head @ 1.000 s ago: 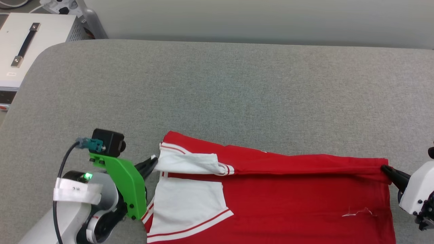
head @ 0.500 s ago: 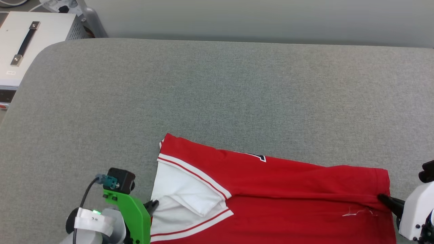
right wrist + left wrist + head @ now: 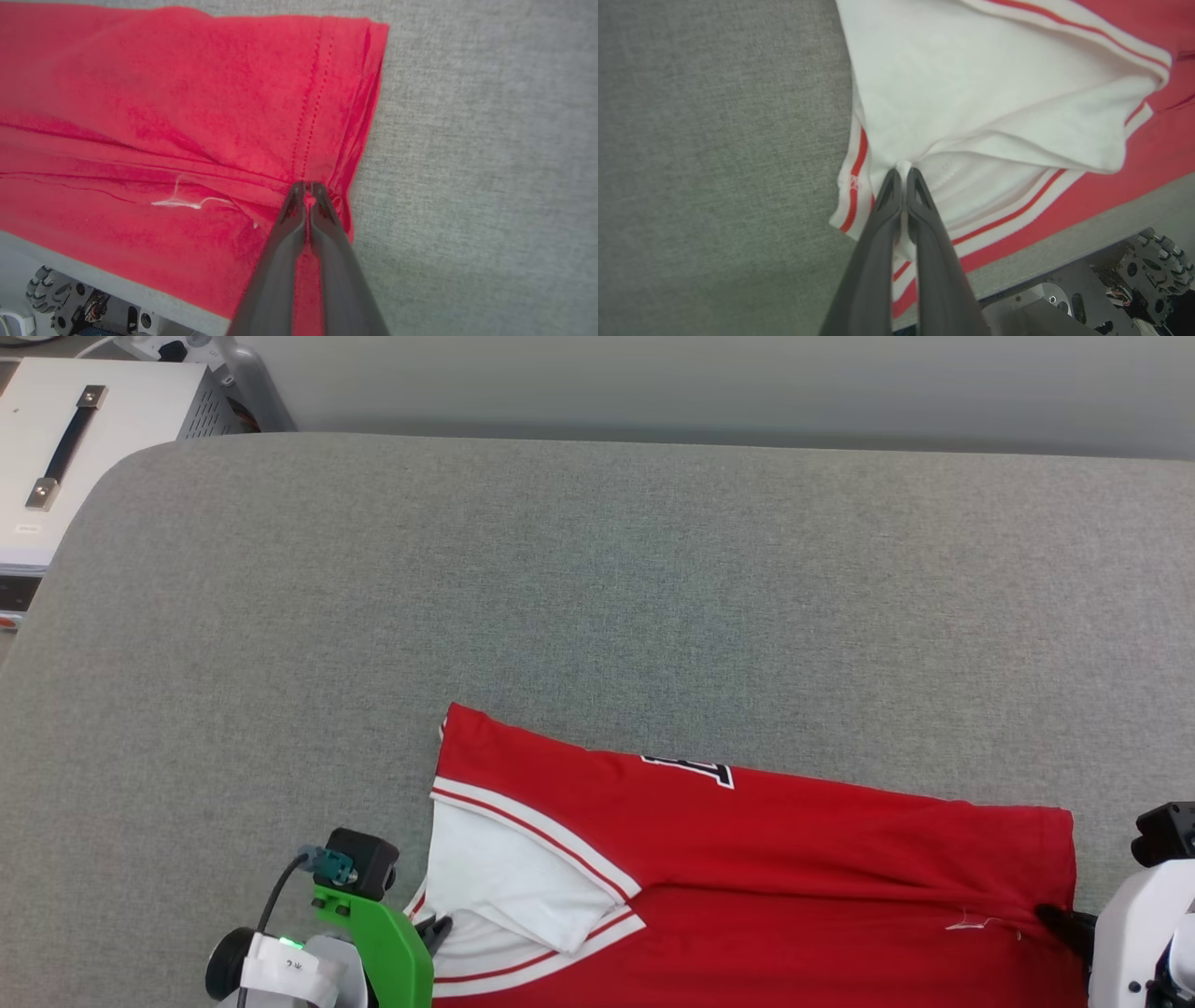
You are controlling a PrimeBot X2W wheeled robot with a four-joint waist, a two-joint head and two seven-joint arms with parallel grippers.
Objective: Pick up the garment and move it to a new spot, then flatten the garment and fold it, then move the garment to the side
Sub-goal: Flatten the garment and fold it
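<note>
Stretching left-right, garment [image 3: 794, 859]: sleeve end left, hem right.

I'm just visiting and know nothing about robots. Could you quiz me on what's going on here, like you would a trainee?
1. True or false: the left gripper is shut on the garment at its white sleeve.
2. Which part does the right gripper pinch? A collar; B red hem edge; C nothing.
3. Fill in: the garment lies on a ___ fabric surface.
Key: 1 true; 2 B; 3 grey.
</note>
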